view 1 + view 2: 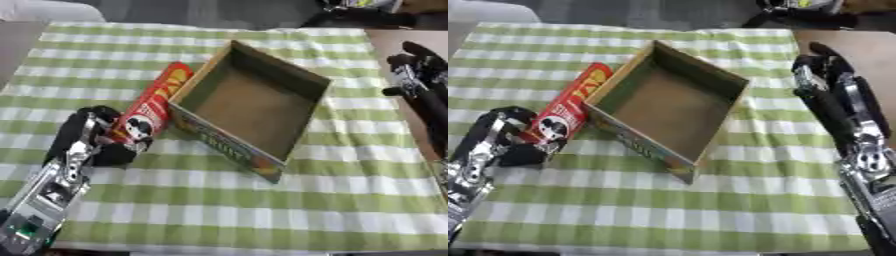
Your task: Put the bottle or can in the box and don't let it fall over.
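Note:
A red chip can [156, 104] lies slanted along the left wall of the open cardboard box [255, 107], its yellow-lettered end pointing away from me. My left hand [94, 136] comes in from the lower left, its fingers curled round the can's near end. I cannot tell whether the can rests on the cloth or is lifted off it. The box stands in the middle of the table with nothing inside. My right hand [829, 75] hangs at the right edge with its fingers up and relaxed, well apart from the box.
A green and white checked cloth [262, 210] covers the table, with a wide stretch of it in front of the box. Dark equipment [367, 12] sits beyond the far edge.

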### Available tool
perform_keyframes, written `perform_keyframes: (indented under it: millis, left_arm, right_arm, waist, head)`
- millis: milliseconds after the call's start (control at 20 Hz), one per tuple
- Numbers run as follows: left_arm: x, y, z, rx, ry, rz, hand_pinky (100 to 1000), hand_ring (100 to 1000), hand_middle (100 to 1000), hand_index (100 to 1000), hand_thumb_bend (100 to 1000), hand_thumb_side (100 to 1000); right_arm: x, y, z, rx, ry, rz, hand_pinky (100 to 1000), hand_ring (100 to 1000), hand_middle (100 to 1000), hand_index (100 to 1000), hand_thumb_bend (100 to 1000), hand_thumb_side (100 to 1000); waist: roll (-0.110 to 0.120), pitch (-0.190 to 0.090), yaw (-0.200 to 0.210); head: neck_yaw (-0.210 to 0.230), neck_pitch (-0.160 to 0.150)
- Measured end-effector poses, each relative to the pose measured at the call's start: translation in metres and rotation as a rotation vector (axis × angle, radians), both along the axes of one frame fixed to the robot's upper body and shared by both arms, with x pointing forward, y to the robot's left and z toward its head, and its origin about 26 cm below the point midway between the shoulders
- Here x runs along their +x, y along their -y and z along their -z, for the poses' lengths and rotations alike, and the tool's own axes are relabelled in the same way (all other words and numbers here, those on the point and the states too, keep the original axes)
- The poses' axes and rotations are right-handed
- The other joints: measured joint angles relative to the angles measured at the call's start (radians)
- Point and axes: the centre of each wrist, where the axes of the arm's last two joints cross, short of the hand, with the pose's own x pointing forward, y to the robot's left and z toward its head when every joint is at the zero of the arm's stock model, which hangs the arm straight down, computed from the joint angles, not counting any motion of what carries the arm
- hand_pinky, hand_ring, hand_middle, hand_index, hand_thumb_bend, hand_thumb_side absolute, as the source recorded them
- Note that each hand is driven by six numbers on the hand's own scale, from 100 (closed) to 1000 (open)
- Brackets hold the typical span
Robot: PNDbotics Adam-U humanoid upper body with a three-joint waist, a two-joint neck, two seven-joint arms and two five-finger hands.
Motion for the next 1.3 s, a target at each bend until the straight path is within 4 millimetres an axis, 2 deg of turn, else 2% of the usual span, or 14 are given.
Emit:
perform_keyframes:
  millis: [200,500,600,650,700,750,800,1100,1300]
  left_arm:
    - [0.002,0.002,0.007,0.022,-0.018,0.005,554,660,711,778,545,306]
    - [0.003,0.005,0.011,0.048,-0.031,0.007,525,633,699,777,559,276]
    - [0.004,0.005,0.012,0.053,-0.031,0.004,490,617,687,763,549,243]
    - [0.005,0.005,0.012,0.053,-0.031,0.003,460,601,670,747,505,201]
    - [0.005,0.006,0.012,0.053,-0.031,0.002,457,600,667,745,501,196]
    - [0.006,0.006,0.012,0.052,-0.028,-0.002,434,589,651,734,431,157]
    - [0.006,0.007,0.013,0.050,-0.024,-0.007,428,588,647,734,423,156]
    - [0.003,0.007,0.012,0.043,0.022,-0.039,342,563,649,712,341,208]
    - [-0.003,0.000,0.006,0.026,0.045,-0.072,304,535,618,696,230,256]
  right_arm:
    - [0.000,0.000,0.000,0.002,0.000,0.000,682,919,791,936,100,673]
    - [0.000,0.000,0.000,0.004,0.001,-0.001,682,919,791,936,100,673]
    - [0.000,0.000,0.000,0.004,0.002,-0.002,682,919,791,936,100,673]
    - [0.000,0.000,0.000,0.004,0.002,-0.002,682,919,790,936,100,673]
    - [0.000,0.000,0.000,0.004,0.002,-0.002,682,919,790,936,100,673]
    - [0.000,0.000,0.000,0.004,0.002,-0.002,682,920,790,935,100,672]
    - [0.000,0.000,0.000,0.004,0.002,-0.002,682,920,790,935,100,672]
    - [0.000,0.000,0.000,0.004,0.002,-0.002,683,920,790,935,100,670]
    - [0.000,0.001,0.000,0.004,0.003,0.000,683,920,790,935,100,670]
  waist:
    - [0.000,0.000,0.000]
    - [0.000,0.000,0.000]
    - [0.000,0.000,0.000]
    - [0.000,0.000,0.000]
    - [0.000,-0.001,0.000]
    - [0.000,-0.001,0.000]
    - [0.000,-0.001,0.000]
    - [0.000,-0.001,0.000]
    - [0.000,-0.001,0.002]
  head:
    - [0.001,0.000]
    - [0.002,0.000]
    - [0.002,0.000]
    - [0.002,0.000]
    - [0.002,0.000]
    - [0.002,0.000]
    - [0.002,0.000]
    - [0.001,0.000]
    - [-0.003,-0.001]
